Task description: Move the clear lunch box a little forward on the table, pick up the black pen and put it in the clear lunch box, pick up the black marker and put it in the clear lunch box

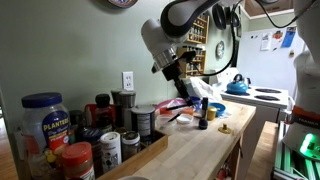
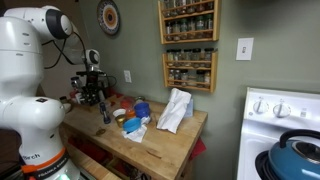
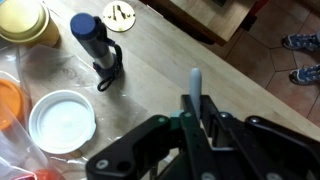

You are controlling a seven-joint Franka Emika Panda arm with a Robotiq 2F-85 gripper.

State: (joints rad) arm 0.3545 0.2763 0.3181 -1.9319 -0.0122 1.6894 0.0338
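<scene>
The wooden bench [image 1: 205,150] is the largest thing we see, and in an exterior view the white stove [image 2: 275,112] stands just beside its end. The arm [image 1: 165,35] leans over the bench. Only an exterior view shows us two spice racks [image 2: 190,70] on the wall and a white bag [image 2: 175,110] lying on the bench. In an exterior view a crowd of jars [image 1: 45,125] fills the near corner, well apart from the work place.

The small things appear clearly only in the wrist view. The clear lunch box [image 3: 62,122] stands open on the bench, near the left edge of this view. A yellow bowl [image 3: 22,20] and a dark upright cylinder [image 3: 95,40] stand beyond it. The tool [image 3: 197,112] is clenched on the black pen [image 3: 194,85], whose tip is over bare wood, apart from the box.
</scene>
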